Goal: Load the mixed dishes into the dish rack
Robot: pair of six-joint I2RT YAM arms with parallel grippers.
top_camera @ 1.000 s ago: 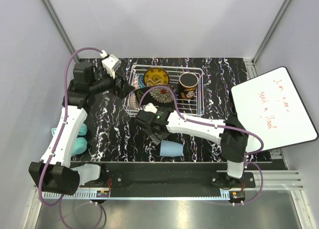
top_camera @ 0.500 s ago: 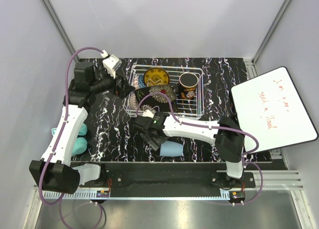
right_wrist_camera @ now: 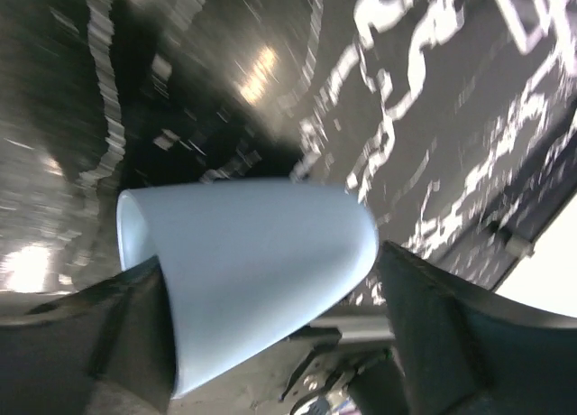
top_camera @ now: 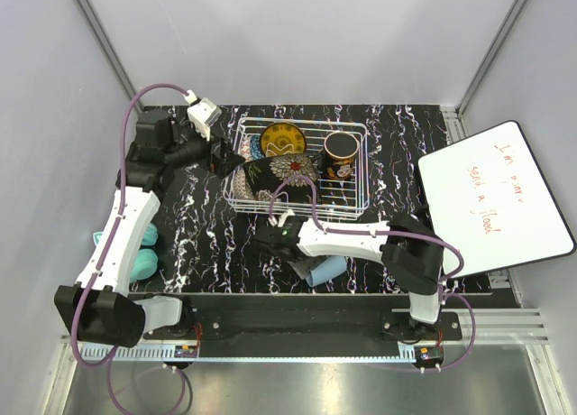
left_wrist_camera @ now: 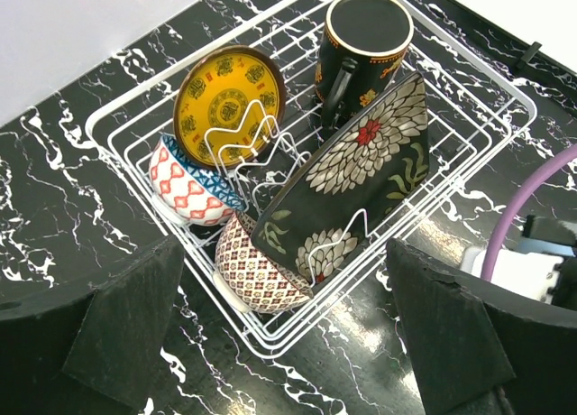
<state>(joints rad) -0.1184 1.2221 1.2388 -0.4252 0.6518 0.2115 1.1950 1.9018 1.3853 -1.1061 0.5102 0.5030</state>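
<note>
**On the black marbled table: a cup lying between robot fingers, in front of a loaded rack**

Near the front edge of the table (top_camera: pixel 198 225), a light-blue cup (right_wrist_camera: pixel 252 271) is lying on its side, outside the rack and a little in front of it. The right gripper (top_camera: pixel 308 269) is reaching down around the cup, with one finger sitting on each side of it. Whether those fingers are pressing on the cup cannot be told.

Farther back, the white wire rack (left_wrist_camera: pixel 469 126) is holding five dishes. A yellow plate (left_wrist_camera: pixel 230 95) is standing on edge, and a dark mug (left_wrist_camera: pixel 361 36) is sitting in a back corner. A black flowered plate (left_wrist_camera: pixel 361 171) is leaning against the tines. A blue-rimmed bowl (left_wrist_camera: pixel 189 185) and a beige bowl (left_wrist_camera: pixel 257 266) are resting tipped on their sides.

The left gripper (top_camera: pixel 220 159) is hovering at the rack's left side, with its fingers spread wide and holding nothing.
</note>
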